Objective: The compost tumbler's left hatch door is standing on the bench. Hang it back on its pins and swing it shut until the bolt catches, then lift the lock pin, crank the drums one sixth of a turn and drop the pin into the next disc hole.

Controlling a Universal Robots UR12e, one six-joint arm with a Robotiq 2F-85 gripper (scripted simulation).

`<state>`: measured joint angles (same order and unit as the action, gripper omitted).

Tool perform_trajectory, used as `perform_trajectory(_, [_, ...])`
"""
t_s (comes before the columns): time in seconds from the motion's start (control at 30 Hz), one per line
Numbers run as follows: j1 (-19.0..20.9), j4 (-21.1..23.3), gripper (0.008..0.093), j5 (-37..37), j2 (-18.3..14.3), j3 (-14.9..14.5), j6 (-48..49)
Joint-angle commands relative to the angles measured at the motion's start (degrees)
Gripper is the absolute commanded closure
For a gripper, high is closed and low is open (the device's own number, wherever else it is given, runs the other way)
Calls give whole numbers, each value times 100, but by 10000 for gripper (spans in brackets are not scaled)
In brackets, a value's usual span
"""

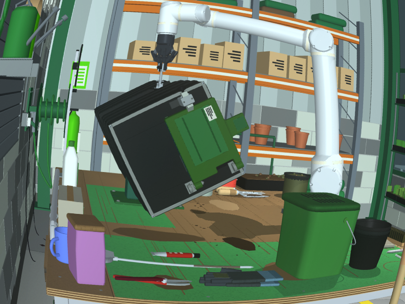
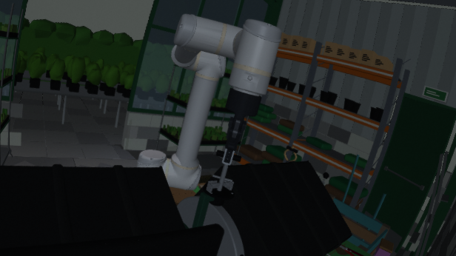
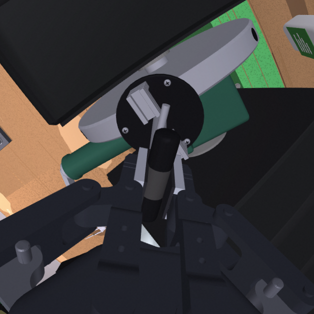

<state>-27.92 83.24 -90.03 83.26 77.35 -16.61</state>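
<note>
The grey index disc between the two drums is mostly hidden by the black drum bodies; one rim hole shows. I hold the lock pin's black handle in my closed gripper above the black guide plate, and the pin's thin grey shaft runs down toward it. The black tumbler drum is tilted on its stand. The green hatch door lies flat against its face, with a grey bolt bracket at its upper edge and two hinge pins at its lower edge.
A green lidded bin and a black pot stand on the bench's near right. A pink box, blue mug, marker, pliers and gloves lie along the front edge. Shelving stands behind.
</note>
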Motion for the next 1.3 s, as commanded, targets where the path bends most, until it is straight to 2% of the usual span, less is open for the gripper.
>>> perform_trajectory(0.0, [2, 11, 934, 3, 32, -53, -169])
perform_trajectory(0.67, [2, 11, 934, 3, 32, -53, -3456])
perform_trajectory(0.97, [2, 11, 934, 3, 32, -53, -4242])
perform_trajectory(1.27, [2, 11, 934, 3, 32, -53, -4530])
